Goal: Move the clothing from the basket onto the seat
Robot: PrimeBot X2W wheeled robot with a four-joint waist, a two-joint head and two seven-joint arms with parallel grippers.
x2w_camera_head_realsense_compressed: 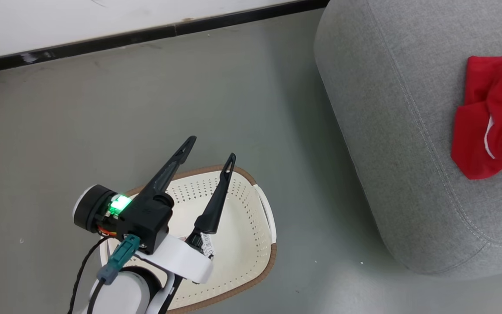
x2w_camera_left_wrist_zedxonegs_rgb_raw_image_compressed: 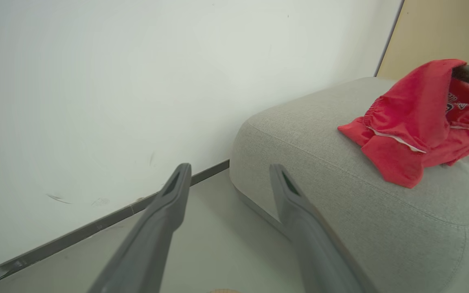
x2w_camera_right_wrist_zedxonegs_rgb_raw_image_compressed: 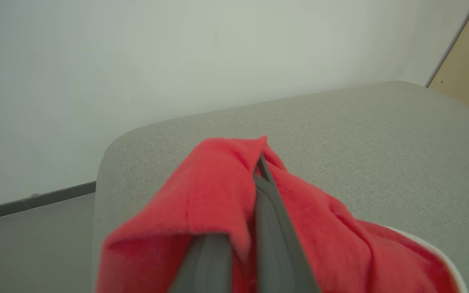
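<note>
Over seat (x2w_camera_right_wrist_zedxonegs_rgb_raw_image_compressed: 340,134), right gripper (x2w_camera_right_wrist_zedxonegs_rgb_raw_image_compressed: 250,175) jaws clenched on clothing (x2w_camera_right_wrist_zedxonegs_rgb_raw_image_compressed: 202,195); step called for lowering it well inside rounded edge before release. Left gripper (x2w_camera_head_realsense_compressed: 212,147) jaws spread, empty, above basket (x2w_camera_head_realsense_compressed: 251,244).

Even soft light, blurred near cloth.

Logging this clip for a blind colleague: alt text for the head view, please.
Red clothing rests on the grey seat at right. At lower left, the left gripper, open and empty, is above the cream basket, whose visible inside holds no garments.
</note>
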